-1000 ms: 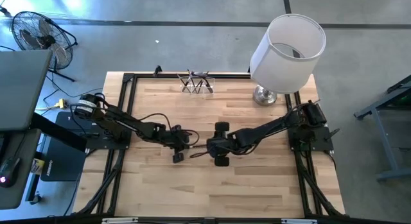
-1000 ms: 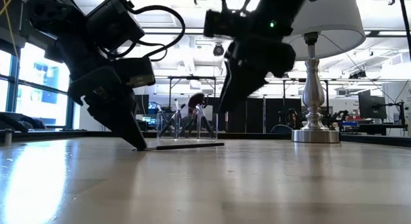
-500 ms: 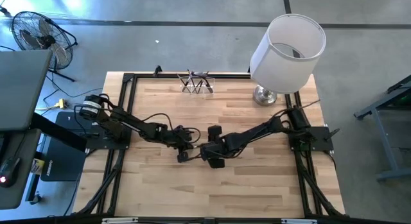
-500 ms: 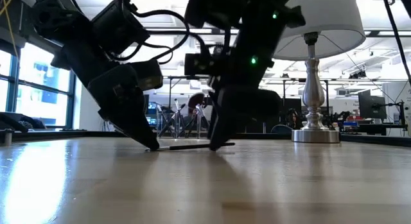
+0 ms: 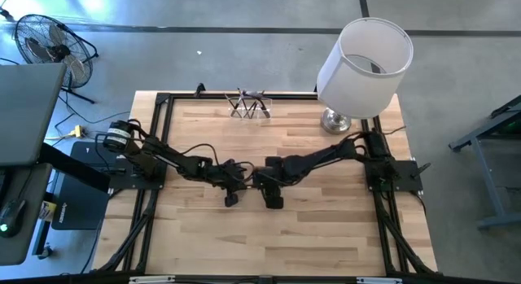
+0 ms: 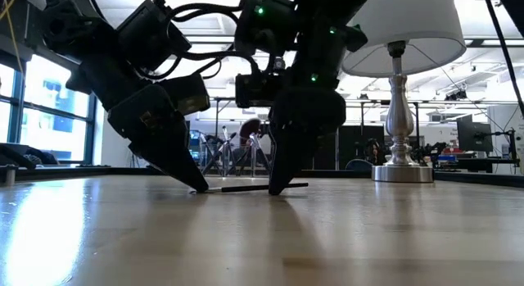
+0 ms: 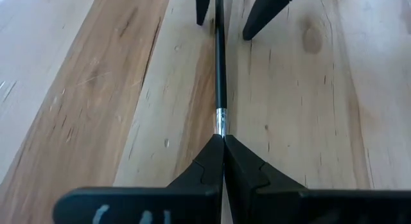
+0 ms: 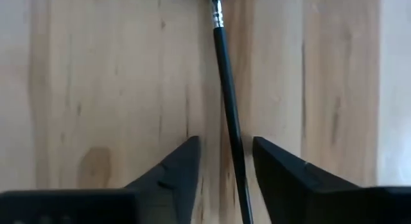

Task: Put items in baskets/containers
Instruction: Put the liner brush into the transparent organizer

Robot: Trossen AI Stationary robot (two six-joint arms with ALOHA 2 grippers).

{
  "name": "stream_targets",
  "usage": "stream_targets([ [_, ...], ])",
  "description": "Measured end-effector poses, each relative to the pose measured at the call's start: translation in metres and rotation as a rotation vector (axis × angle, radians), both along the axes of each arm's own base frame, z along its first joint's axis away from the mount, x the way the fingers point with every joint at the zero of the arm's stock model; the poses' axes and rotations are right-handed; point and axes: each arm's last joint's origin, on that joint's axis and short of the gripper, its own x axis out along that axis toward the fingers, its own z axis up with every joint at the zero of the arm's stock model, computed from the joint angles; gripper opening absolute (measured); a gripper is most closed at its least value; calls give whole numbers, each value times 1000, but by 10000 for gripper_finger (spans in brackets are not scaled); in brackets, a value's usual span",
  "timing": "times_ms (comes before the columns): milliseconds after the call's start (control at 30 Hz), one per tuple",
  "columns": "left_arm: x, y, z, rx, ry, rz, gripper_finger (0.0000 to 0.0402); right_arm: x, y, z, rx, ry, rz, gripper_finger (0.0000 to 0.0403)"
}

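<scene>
A slim dark makeup brush (image 7: 219,70) lies flat on the wooden table (image 5: 326,235) near its middle, its silver-ferruled end pinched by the left gripper (image 7: 223,142), while the right gripper (image 8: 223,161) straddles its handle with fingers apart.

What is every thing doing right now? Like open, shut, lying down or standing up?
Brush: lying flat on the table, one end pinched.
Left gripper: shut on the brush's ferrule end.
Right gripper: open, fingers either side of the brush handle.
Clear holder: upright at the far edge, brushes standing in it.
Lamp: upright.
</scene>
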Motion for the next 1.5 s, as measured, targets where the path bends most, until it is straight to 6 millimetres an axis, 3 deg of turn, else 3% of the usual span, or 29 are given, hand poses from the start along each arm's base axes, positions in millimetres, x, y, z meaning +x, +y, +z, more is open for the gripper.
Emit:
stream_targets([
  [300,1,0,1,7,-21,-12,1,-6,-1,-2,48,77,25,13],
  [600,5,-1,4,27,-74,-26,10,-7,2,-2,65,77,-33,12],
  [967,4,-1,9,36,-89,-40,100,-8,2,1,83,76,-64,5],
  [1267,-6,1,42,43,-144,-48,122,-19,1,11,93,138,-141,5],
  [1500,-25,7,71,70,-185,57,122,-33,6,11,121,144,-190,5],
])
